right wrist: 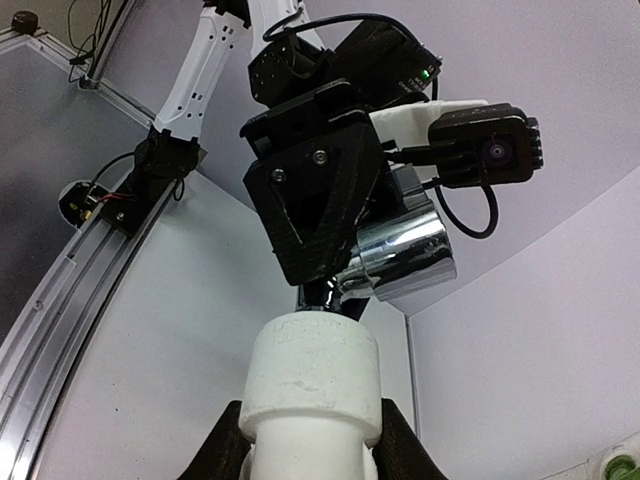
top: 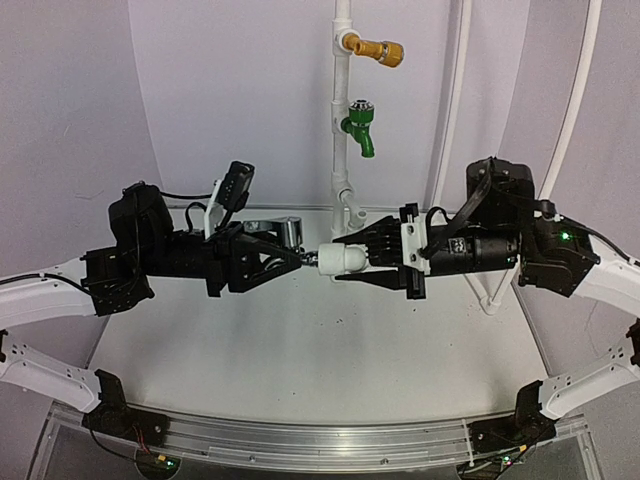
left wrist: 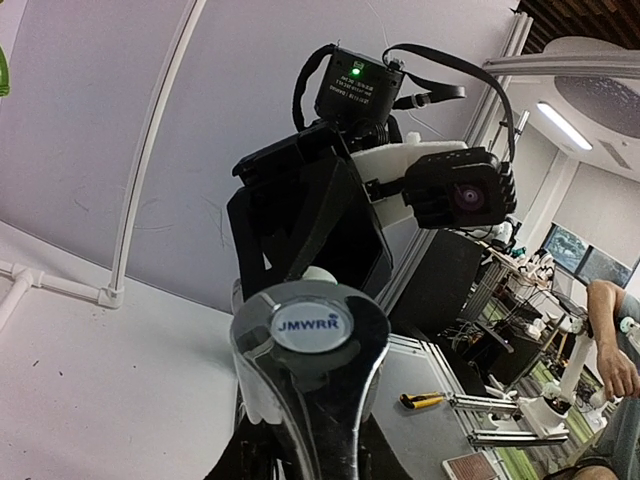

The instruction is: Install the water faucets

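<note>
Jaws around shiny tap [top: 286, 231], white fitting [top: 346, 260]

Left arm [top: 170, 255], right arm [top: 480, 245] level, jaws clamped (facing inward)

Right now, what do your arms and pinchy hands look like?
My left arm and right arm are white tubes lower down with chunky black joints. The left gripper and right gripper have black triangular fingers and a white bracket carrying a small black camera. Black cables loop over the wrists, and little green lights glow.
</note>
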`<state>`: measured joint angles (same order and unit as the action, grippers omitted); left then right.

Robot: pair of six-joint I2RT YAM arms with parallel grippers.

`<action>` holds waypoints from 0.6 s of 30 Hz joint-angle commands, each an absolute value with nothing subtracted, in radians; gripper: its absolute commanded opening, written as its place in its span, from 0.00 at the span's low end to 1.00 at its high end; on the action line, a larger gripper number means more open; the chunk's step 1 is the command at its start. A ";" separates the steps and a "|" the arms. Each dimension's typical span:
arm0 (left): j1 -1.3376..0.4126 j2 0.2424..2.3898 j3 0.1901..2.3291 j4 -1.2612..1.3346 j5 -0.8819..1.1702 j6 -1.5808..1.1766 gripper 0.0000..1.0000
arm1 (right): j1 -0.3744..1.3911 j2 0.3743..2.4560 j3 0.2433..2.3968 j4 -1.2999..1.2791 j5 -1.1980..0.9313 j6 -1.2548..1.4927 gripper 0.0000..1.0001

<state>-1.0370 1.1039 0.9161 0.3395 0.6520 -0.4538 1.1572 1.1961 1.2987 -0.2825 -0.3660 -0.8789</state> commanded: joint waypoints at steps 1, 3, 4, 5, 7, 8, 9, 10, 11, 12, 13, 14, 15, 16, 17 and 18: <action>-1.034 1.081 0.944 0.360 0.674 -0.396 0.00 | 1.162 1.187 1.370 -0.219 -0.389 -0.706 0.00; -1.034 1.069 0.926 0.385 0.665 -0.362 0.00 | 1.161 1.195 1.372 -0.219 -0.390 -0.599 0.00; -1.034 1.058 0.913 0.393 0.656 -0.336 0.00 | 1.159 1.198 1.372 -0.219 -0.392 -0.551 0.00; -1.034 1.048 0.902 0.403 0.643 -0.310 0.00 | 1.156 1.202 1.374 -0.219 -0.397 -0.494 0.00; -1.034 1.024 0.890 0.402 0.611 -0.249 0.00 | 1.140 1.212 1.378 -0.219 -0.409 -0.352 0.00; -1.034 1.015 0.888 0.391 0.599 -0.213 0.00 | 1.127 1.221 1.381 -0.219 -0.427 -0.260 0.00; -1.034 1.006 0.891 0.375 0.587 -0.171 0.00 | 1.109 1.229 1.386 -0.220 -0.458 -0.190 0.00; -1.034 0.998 0.895 0.353 0.578 -0.135 0.00 | 1.091 1.240 1.391 -0.221 -0.491 -0.116 0.00; -1.035 0.992 0.900 0.328 0.573 -0.103 0.00 | 1.073 1.252 1.395 -0.221 -0.529 -0.029 0.00; -1.035 0.985 0.905 0.304 0.568 -0.070 0.00 | 1.056 1.265 1.401 -0.221 -0.577 0.049 0.00; -1.036 0.980 0.910 0.284 0.560 -0.041 0.00 | 1.041 1.279 1.408 -0.221 -0.626 0.108 0.00; -1.037 0.974 0.914 0.267 0.554 -0.017 0.00 | 1.029 1.290 1.413 -0.221 -0.668 0.156 0.00; -1.037 0.968 0.916 0.249 0.550 0.009 0.00 | 1.020 1.297 1.415 -0.221 -0.703 0.199 0.00; -1.037 0.963 0.916 0.234 0.546 0.038 0.00 | 1.014 1.300 1.417 -0.220 -0.726 0.225 0.00; -1.037 0.958 0.918 0.219 0.541 0.056 0.00 | 1.010 1.303 1.416 -0.220 -0.743 0.244 0.00; -1.038 0.953 0.921 0.203 0.535 0.082 0.00 | 1.006 1.305 1.415 -0.219 -0.761 0.262 0.00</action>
